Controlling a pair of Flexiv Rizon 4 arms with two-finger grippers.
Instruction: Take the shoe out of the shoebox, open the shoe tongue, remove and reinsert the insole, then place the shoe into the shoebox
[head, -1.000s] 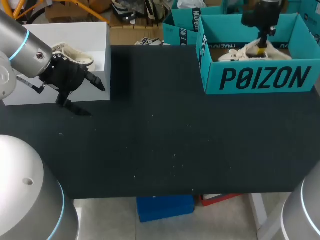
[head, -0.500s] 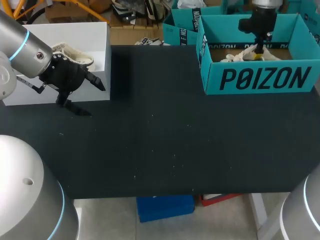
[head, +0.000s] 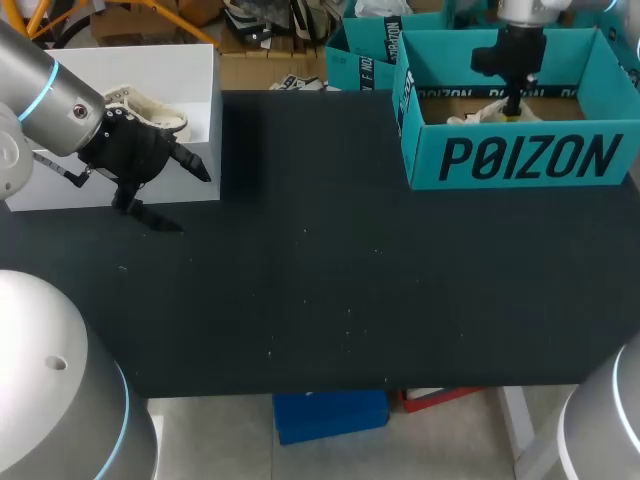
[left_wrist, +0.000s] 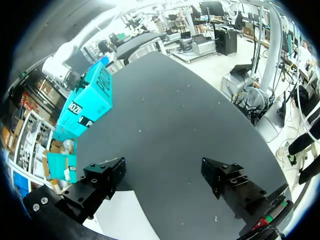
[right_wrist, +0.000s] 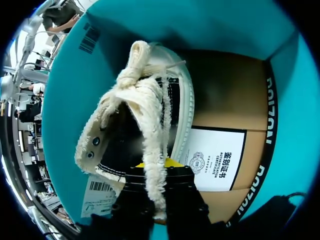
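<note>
Shoe (right_wrist: 145, 95) in pinch of right tool (right_wrist: 156, 165), shoebox (head: 520, 155) walls around; left tool (left_wrist: 162, 169) wide beside white box (head: 120, 65).

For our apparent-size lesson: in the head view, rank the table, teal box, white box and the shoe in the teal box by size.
Table largest; teal box and white box look alike; shoe smallest, partly hidden.

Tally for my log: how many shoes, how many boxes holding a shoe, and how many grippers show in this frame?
Shoes: 2 (held shoe, second shoe)
Boxes holding a shoe: 2 (teal shoebox, white box)
Grippers: 2 (left gripper, jaws open; right gripper, jaws shut on the held shoe)
Total: 6
</note>
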